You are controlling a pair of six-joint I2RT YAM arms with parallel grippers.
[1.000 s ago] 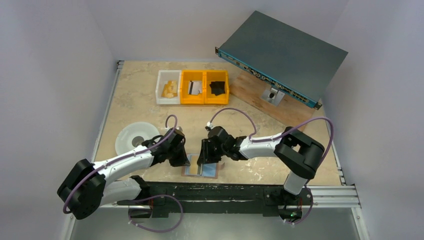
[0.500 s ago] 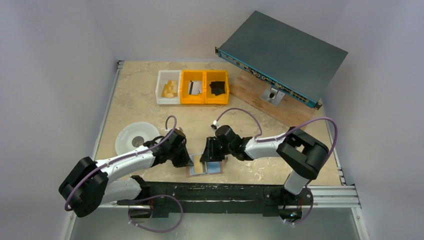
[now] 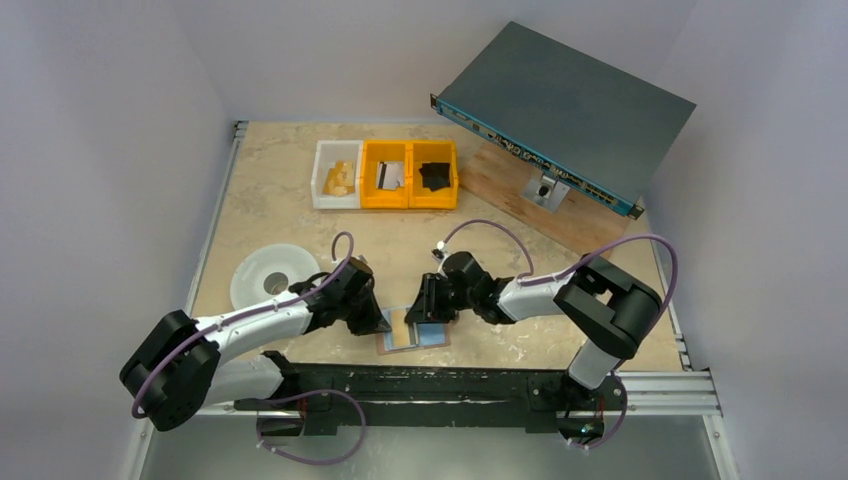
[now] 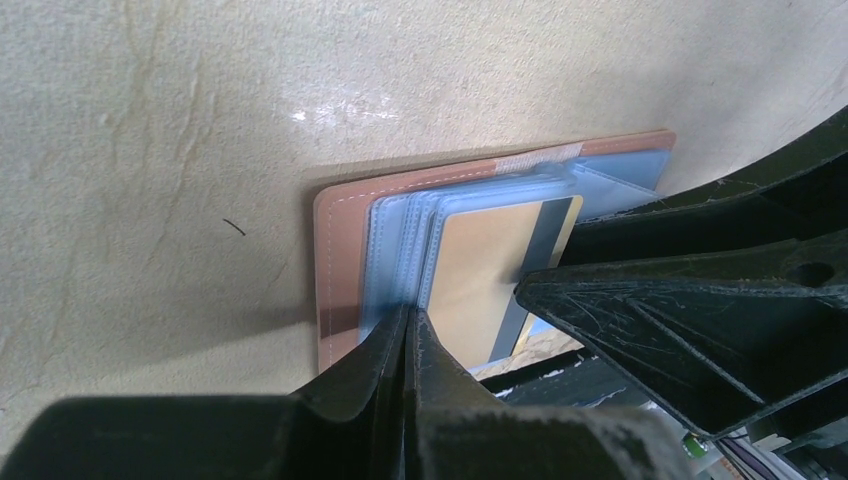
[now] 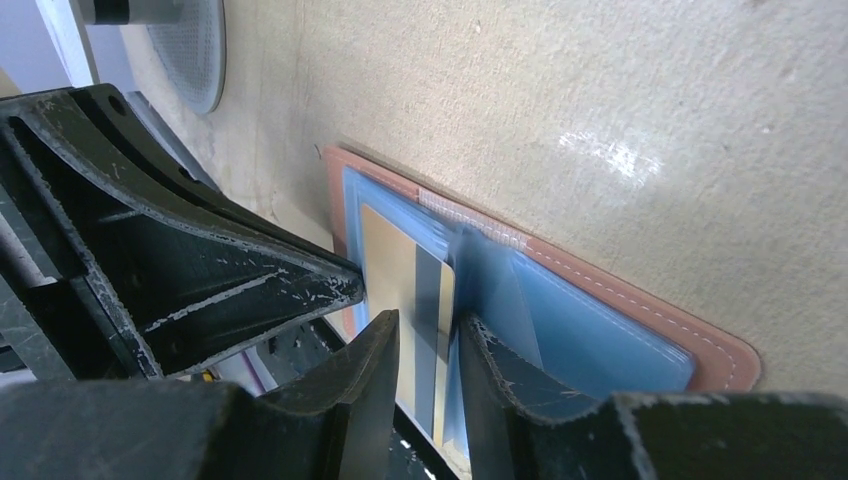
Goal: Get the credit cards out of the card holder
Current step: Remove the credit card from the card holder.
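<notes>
Worktop [image 3: 290,215]: beige and marbled, with a black rail along its near edge.
Card holder [image 4: 338,240]: pinkish-tan leather. It lies open and flat on the worktop near the near edge, between the two arms, with its inner side up.
Blue sleeves [image 5: 590,335]: pale blue and shiny, stacked inside the card holder. One leaf by the right gripper is blurred.
Gold credit card [image 4: 480,270]: yellowish-gold with a dark stripe along one side. It lies flat on the sleeves, inside the outline of the card holder. Any other cards cannot be told apart from the sleeves.
Left gripper [image 4: 408,320]: clenched, with its fingers pressed together and nothing between them. The tip is down on the edge of the blue sleeves, just beside the gold credit card.
Right gripper [image 5: 428,320]: released, with its jaws a narrow gap apart. The tips are low over the gold credit card, either side of the dark stripe; one is at the card face and the other at a blue sleeve.
White bin [image 3: 322,190]: at the far side of the worktop, holding yellowish pieces.
Yellow bins [image 3: 410,195]: two, touching the white bin. One holds a pale item and the other a black one.
White disc [image 3: 255,270]: on the worktop, behind the left arm.
Grey flat case [image 3: 565,100]: at the far right, tilted, with a wooden board [image 3: 500,180] under it.
</notes>
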